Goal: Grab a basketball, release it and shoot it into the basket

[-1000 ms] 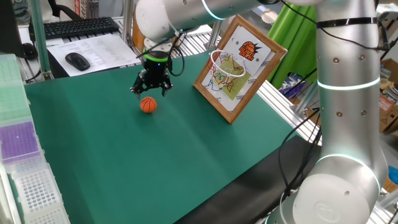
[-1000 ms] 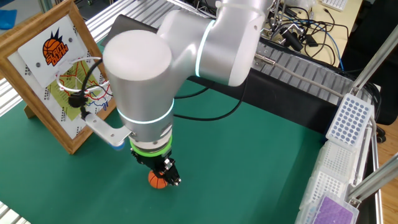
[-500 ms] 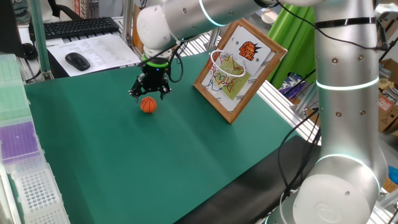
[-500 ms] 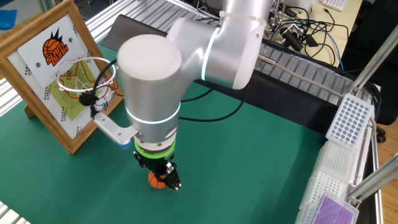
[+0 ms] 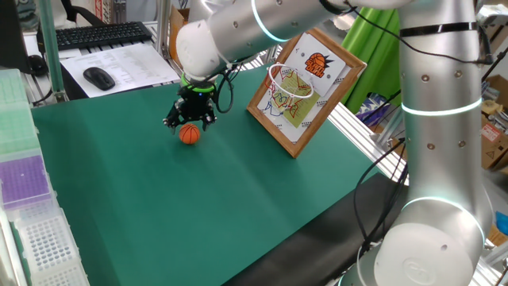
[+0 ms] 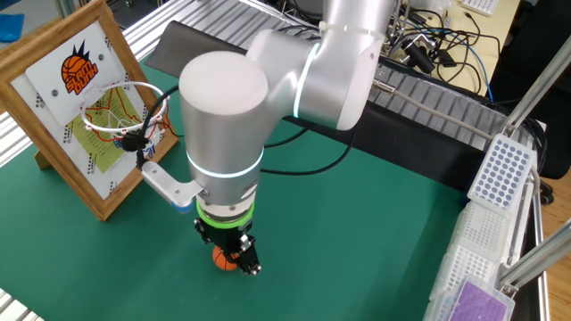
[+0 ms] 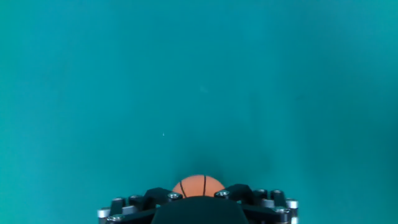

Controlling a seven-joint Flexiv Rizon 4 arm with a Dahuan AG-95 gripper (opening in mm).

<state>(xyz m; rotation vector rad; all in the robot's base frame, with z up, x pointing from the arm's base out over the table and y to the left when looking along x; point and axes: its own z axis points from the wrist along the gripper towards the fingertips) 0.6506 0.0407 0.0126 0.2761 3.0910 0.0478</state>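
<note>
The basketball (image 5: 190,134) is straddled on the green mat (image 5: 238,199) by the gripper (image 5: 190,121), fingers spread wide; the basket (image 5: 289,80) is seen nearby.

Rizon arm (image 5: 440,119): silver-grey, fat rounded joint housings.
Glowing pale cyan-white rings at the link joints, green ring at the wrist above the gripper (image 5: 189,121). Gripper black, spidery, with small silver screw heads visible in hand view. Black cable loops off the wrist; white bracket with a blue tip sticks out sideways.
</note>
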